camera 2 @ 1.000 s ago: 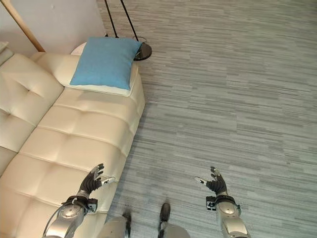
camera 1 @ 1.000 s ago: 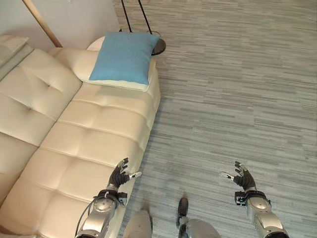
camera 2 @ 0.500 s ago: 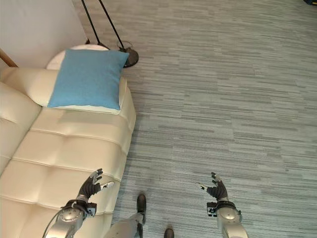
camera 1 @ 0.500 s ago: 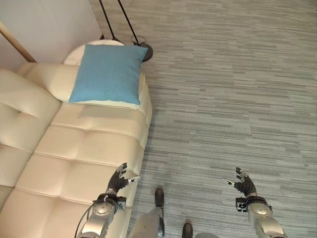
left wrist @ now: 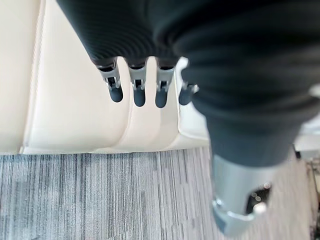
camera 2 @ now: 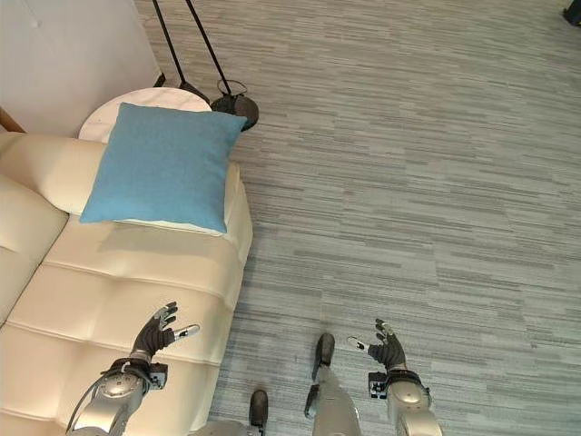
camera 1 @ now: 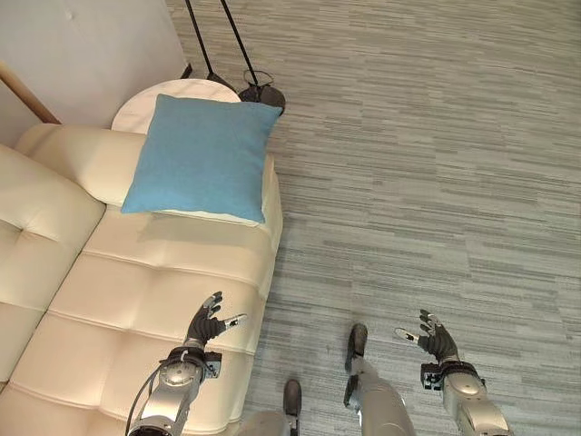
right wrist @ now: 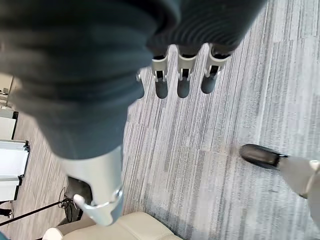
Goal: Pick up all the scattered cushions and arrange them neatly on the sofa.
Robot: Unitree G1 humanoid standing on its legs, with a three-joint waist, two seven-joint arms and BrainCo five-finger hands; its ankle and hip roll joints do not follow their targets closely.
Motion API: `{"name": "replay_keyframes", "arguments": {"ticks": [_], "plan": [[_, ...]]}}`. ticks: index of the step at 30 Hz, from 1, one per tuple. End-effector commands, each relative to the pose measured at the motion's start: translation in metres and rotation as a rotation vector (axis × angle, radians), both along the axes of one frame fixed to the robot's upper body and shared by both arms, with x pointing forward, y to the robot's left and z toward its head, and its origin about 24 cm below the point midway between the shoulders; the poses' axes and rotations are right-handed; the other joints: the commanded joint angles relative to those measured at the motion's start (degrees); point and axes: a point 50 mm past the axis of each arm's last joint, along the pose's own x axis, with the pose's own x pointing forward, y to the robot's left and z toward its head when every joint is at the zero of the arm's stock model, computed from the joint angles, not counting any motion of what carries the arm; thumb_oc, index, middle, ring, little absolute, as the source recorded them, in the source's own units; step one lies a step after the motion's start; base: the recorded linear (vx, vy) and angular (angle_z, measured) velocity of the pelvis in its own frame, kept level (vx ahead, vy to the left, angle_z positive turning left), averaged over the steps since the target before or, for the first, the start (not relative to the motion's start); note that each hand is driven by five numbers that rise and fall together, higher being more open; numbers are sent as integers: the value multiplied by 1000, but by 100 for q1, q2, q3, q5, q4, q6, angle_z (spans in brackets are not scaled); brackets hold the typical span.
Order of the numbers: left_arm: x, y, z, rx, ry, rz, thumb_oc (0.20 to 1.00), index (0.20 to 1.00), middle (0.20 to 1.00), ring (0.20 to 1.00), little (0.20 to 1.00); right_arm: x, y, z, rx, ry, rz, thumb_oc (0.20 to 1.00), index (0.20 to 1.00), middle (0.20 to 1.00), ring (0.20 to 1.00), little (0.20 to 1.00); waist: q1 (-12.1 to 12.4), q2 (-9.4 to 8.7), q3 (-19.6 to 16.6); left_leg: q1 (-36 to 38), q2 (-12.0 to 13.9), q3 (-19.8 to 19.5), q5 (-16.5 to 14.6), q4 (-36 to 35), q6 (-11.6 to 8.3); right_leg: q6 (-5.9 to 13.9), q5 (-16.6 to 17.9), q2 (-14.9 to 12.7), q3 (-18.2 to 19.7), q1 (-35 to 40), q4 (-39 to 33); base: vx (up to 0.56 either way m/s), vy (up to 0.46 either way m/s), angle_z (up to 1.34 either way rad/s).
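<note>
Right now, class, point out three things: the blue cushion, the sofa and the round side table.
blue cushion (camera 1: 201,156), left eye view, middle of its face
sofa (camera 1: 154,295), left eye view, bare seat panel
round side table (camera 2: 152,98), right eye view, its marbled top

cream sofa (camera 1: 154,272) | blue cushion (camera 1: 201,154) lies on its far end | grey striped floor (camera 1: 436,182) beside it
</note>
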Motion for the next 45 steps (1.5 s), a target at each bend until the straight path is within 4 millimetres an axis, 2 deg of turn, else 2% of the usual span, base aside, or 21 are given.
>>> {"name": "replay_keyframes", "arguments": {"ticks": [1, 4, 5, 7, 9, 12, 14, 15, 16, 17, 18, 19, 20, 23, 27, 30, 31, 32, 37, 41, 45], "plan": [[12, 1, 22, 11, -122, -18, 1000, 1000, 1000, 1000, 1000, 12, -11, 17, -56, -89, 7, 1000, 1000, 1000, 1000, 1000, -152, 77, -154, 136, 480, 321, -594, 451, -411, -2, -183, 263, 132, 547, 382, 454, -221, 53], [12, -1, 18, -6, -104, -15, 1000, 1000, 1000, 1000, 1000, 13, -14, 17, -55, -88, 9, 1000, 1000, 1000, 1000, 1000, -155, 88, -225, 20, 628, 236, -532, 1056, -556, -178, -342, 411, 104, 766, 390, 258, -176, 38], [12, -1, 18, -7, -105, -15, 1000, 1000, 1000, 1000, 1000, 13, -14, 17, -55, -88, 9, 1000, 1000, 1000, 1000, 1000, -163, 93, -225, 1, 634, 226, -549, 1089, -560, -181, -344, 415, 95, 766, 390, 233, -164, 9], [12, -2, 16, -15, -91, -14, 1000, 1000, 1000, 1000, 1000, 13, -15, 17, -65, -79, 25, 1000, 1000, 1000, 1000, 1000, -110, 58, -230, -286, 691, 123, -197, 1815, -639, -358, -563, 530, 123, 1019, 346, 259, -136, 3], [12, -2, 15, -22, -87, -11, 1000, 1000, 1000, 1000, 1000, 14, -19, 19, -78, -84, 17, 1000, 1000, 1000, 1000, 1000, -68, 5, -200, -587, 682, 120, -121, 1918, -601, -396, -676, 518, 109, 1197, 285, 190, -44, 5], [11, -3, 12, -19, -72, -13, 1000, 1000, 1000, 1000, 1000, 15, -23, 21, -87, -90, 10, 1000, 1000, 1000, 1000, 1000, -15, -69, -199, -859, 634, 200, -288, 1707, -539, -372, -769, 442, 64, 1372, 208, 195, 14, 23], [9, -3, 11, -14, -65, -17, 1000, 1000, 1000, 1000, 1000, 17, -27, 25, -101, -102, 2, 1000, 1000, 1000, 1000, 1000, 90, -16, -182, -1263, 633, 312, 120, 1117, -587, -336, -874, 448, 5, 1636, 83, 206, 74, 16], [9, -3, 11, -14, -64, -17, 1000, 1000, 1000, 1000, 1000, 17, -27, 25, -101, -102, 2, 1000, 1000, 1000, 1000, 1000, 93, -21, -176, -1233, 627, 317, 140, 1077, -588, -335, -874, 443, 9, 1649, 77, 147, 69, 4], [11, -3, 11, 0, -65, -23, 1000, 1000, 1000, 1000, 1000, 16, -28, 24, -108, -103, -11, 1000, 1000, 1000, 1000, 1000, 109, 24, -146, -1502, 755, 540, 481, 902, -636, -323, -944, 456, -99, 1779, 25, 136, 61, 6], [11, -3, 12, 1, -69, -23, 1000, 1000, 1000, 1000, 1000, 15, -29, 23, -108, -96, -19, 1000, 1000, 1000, 1000, 1000, 131, 26, -147, -1620, 800, 727, 628, 774, -657, -341, -971, 466, -120, 1868, -27, 188, 96, 8], [13, -2, 14, 10, -78, -26, 1000, 1000, 1000, 1000, 1000, 13, -27, 21, -106, -85, -26, 1000, 1000, 1000, 1000, 1000, 161, 29, -141, -1720, 844, 929, 747, 643, -681, -334, -987, 475, -129, 1924, -57, 108, 58, 22], [13, -2, 14, 10, -78, -26, 1000, 1000, 1000, 1000, 1000, 13, -27, 21, -106, -85, -26, 1000, 1000, 1000, 1000, 1000, 165, 28, -141, -1717, 844, 933, 749, 640, -681, -334, -987, 475, -126, 1923, -57, 196, 139, 29], [16, -1, 17, 17, -93, -22, 1000, 1000, 1000, 1000, 1000, 10, -26, 17, -107, -67, -21, 1000, 1000, 1000, 1000, 1000, 161, 43, -163, -1646, 957, 1246, 787, 458, -682, -288, -1059, 470, -188, 2019, -32, 142, 105, 10], [15, -1, 18, 17, -96, -26, 1000, 1000, 1000, 1000, 1000, 6, -22, 11, -98, -37, -13, 1000, 1000, 1000, 1000, 1000, 113, 24, -331, -1468, 859, 1244, 700, 456, -566, -197, -1154, 344, -200, 2131, 162, 352, 247, -8], [9, 4, 16, 21, -80, -11, 1000, 1000, 1000, 1000, 1000, 2, -14, 4, -62, -11, -4, 1000, 1000, 1000, 1000, 1000, 175, -94, -409, -1338, 704, 1295, 359, 696, -355, -29, -1203, 52, -165, 2093, 761, 229, 204, 8], [5, 10, 14, 19, -67, 14, 1000, 1000, 1000, 1000, 1000, 4, -9, 3, -52, -6, 15, 1000, 1000, 1000, 1000, 1000, 221, -131, -394, -1184, 610, 1266, 139, 760, -205, 101, -988, -108, -108, 1798, 1586, 146, 146, 10], [5, 10, 14, 19, -67, 14, 1000, 1000, 1000, 1000, 1000, 4, -9, 3, -52, -6, 15, 1000, 1000, 1000, 1000, 1000, 225, -134, -398, -1186, 608, 1270, 139, 760, -203, 102, -993, -112, -103, 1788, 1597, 231, 99, 33], [3, 12, 13, 21, -62, 25, 1000, 1000, 1000, 1000, 1000, 3, -6, 3, -39, -11, 21, 1000, 1000, 1000, 1000, 1000, 139, -70, -364, -929, 568, 1097, 83, 619, -150, 33, -785, 9, 171, 1335, 1931, 258, 58, 35], [2, 15, 13, 21, -62, 27, 1000, 1000, 1000, 1000, 1000, 7, -8, 7, -42, -28, 22, 1000, 1000, 1000, 1000, 1000, 24, -7, -265, -663, 549, 825, 20, 470, -186, -18, -787, 129, 369, 1071, 1333, 197, -24, 60], [3, 16, 14, 20, -72, 43, 1000, 1000, 1000, 1000, 1000, 8, -8, 8, -42, -32, 17, 1000, 1000, 1000, 1000, 1000, -102, -20, -164, -410, 500, 446, -51, 387, -256, 98, -414, 185, 811, 723, 532, 201, -102, 63], [7, 15, 16, 1, -90, 55, 1000, 1000, 1000, 1000, 1000, 7, -10, 7, -51, -20, 24, 1000, 1000, 1000, 1000, 1000, -197, -49, -138, -171, 489, 64, -120, 264, -356, 154, -256, 275, 1116, 545, 326, 215, -153, 60]]}}
